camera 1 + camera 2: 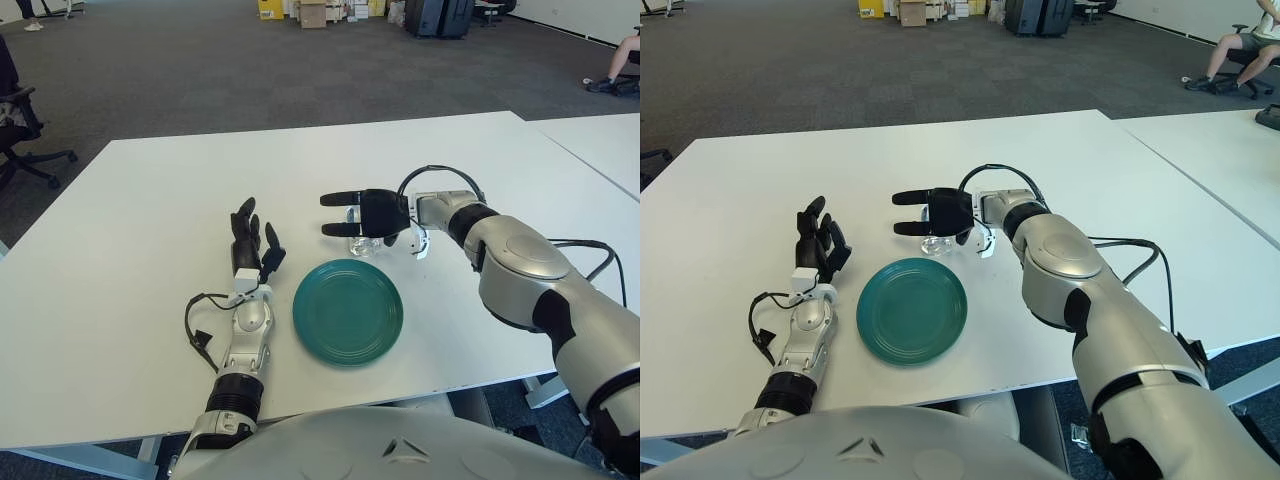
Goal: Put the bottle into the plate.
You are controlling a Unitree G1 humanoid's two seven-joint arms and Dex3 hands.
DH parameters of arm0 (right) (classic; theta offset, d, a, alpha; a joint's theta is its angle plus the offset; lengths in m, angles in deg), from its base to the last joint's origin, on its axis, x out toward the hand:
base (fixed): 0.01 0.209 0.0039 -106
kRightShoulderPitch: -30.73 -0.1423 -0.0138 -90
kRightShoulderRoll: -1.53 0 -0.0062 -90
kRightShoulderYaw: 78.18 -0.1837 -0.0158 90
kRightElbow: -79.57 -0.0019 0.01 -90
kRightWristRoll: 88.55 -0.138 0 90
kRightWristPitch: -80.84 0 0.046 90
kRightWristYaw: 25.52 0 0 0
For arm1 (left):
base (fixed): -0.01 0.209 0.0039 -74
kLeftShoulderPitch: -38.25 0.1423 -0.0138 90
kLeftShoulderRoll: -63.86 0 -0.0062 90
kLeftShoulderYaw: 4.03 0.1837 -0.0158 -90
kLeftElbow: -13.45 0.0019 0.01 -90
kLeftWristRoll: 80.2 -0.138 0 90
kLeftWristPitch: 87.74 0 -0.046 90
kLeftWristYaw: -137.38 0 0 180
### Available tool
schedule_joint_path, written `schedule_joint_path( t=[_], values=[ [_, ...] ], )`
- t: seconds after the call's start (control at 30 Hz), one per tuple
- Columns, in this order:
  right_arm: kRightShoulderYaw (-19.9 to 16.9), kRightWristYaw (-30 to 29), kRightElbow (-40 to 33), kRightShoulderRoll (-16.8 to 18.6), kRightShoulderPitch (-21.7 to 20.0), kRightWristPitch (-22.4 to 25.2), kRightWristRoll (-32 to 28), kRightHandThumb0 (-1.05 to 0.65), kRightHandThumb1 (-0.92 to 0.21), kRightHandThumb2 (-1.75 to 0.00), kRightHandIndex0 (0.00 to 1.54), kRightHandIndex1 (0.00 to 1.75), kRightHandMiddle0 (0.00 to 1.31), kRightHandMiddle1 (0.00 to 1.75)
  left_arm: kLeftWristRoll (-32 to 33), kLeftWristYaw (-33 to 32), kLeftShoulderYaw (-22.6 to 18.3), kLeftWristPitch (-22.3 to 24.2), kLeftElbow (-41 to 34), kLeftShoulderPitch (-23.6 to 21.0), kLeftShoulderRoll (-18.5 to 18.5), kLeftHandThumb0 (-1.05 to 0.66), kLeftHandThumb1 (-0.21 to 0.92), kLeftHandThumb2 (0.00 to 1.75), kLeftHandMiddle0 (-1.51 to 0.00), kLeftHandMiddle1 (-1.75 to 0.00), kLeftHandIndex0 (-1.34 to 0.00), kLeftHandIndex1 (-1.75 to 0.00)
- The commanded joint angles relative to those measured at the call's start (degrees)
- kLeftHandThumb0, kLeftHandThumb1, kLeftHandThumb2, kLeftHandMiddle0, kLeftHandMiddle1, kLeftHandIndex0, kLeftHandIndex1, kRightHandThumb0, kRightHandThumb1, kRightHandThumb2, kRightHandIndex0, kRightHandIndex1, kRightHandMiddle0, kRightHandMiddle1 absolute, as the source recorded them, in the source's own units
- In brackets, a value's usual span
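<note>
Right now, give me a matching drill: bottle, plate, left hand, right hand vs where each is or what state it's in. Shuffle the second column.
Things:
1. bottle
2. plate
3. left hand
4. right hand

Places/states:
A. beside the plate's left, fingers spread
B. nearest the robot, green, nothing on it
C. fingers out over the bottle, not closed
D. clear, just beyond the plate's far rim

Pairs: 1-D, 2-B, 3-A, 4-C

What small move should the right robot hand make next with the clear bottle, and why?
Probably close the fingers on the small clear bottle. The right robot hand sits around it with fingers extended, no firm grasp visible, and the bottle lies on the white table just behind the round teal plate. The left robot hand shows idle, left of the plate.
</note>
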Motion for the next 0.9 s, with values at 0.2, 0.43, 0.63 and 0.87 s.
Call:
schedule_joint_path(
  t=[0.2, 0.43, 0.63, 0.87],
  values=[
    [0.8, 1.5, 0.9, 0.5, 1.5, 0.9, -0.2, -0.79, -0.92, -0.3, 0.03, 0.01, 0.0, 0.06, 0.4, -0.2, 0.0, 0.2, -0.5, 0.1, 0.9, -0.77, 0.92, 0.81, -0.34, -0.01, 0.0, -0.78],
    [1.2, 1.0, 1.0, 0.6, 1.7, 1.0, -0.4, -0.77, -0.92, -0.31, 0.06, 0.02, 0.0, 0.09, 0.5, 0.0, 0.1, 0.1, -0.6, 0.2, 0.8, -0.78, 0.92, 0.8, -0.34, -0.01, 0.0, -0.79],
    [1.3, 0.6, 1.0, 0.6, 1.8, 0.6, -0.8, -0.72, -0.92, -0.35, 0.1, 0.03, 0.0, 0.15, 0.3, -0.1, 0.2, -0.1, -0.6, 0.2, 0.7, -0.78, 0.92, 0.8, -0.35, -0.01, 0.0, -0.78],
    [0.8, 0.2, 0.9, 0.6, 2.4, -0.2, -1.6, -0.6, -0.87, -0.43, 0.34, 0.4, 0.0, 0.89, -0.3, -0.8, 0.2, -0.3, -0.7, 0.4, 0.7, -0.79, 0.92, 0.82, -0.35, -0.01, 0.0, -0.79]
  ],
)
